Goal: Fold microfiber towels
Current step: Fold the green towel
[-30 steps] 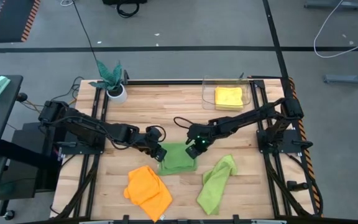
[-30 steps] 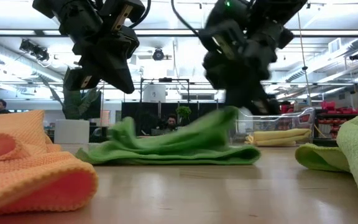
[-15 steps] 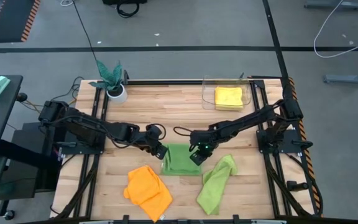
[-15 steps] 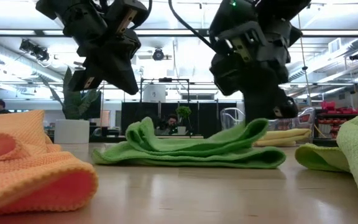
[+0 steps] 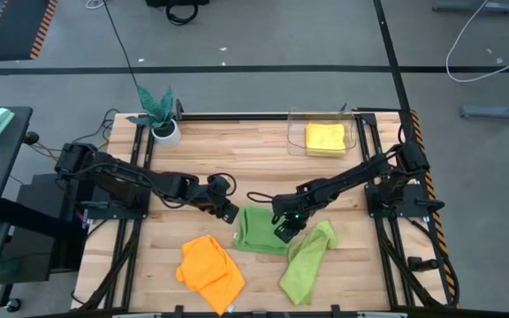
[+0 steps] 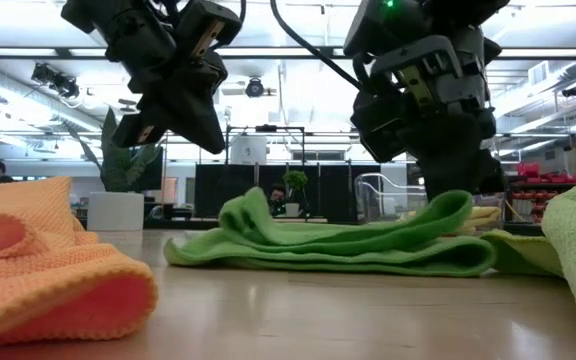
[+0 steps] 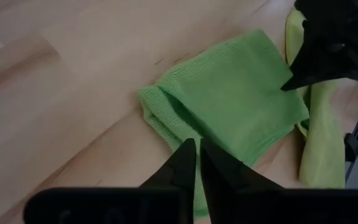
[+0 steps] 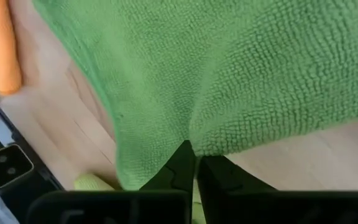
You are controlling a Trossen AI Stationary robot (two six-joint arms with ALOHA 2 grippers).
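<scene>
Here, the right gripper (image 5: 284, 231) pinches a corner of the folded green towel (image 5: 259, 230) lying mid-table between the 2 arms, while the left gripper (image 5: 229, 214) hovers beside it, fingers nearly pressed together, holding nothing.

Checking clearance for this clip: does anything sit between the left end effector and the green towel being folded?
Nothing visible does. The left end effector hovers just off the folded green towel with only bare table between them. The right end effector is on the towel's opposite edge.
</scene>
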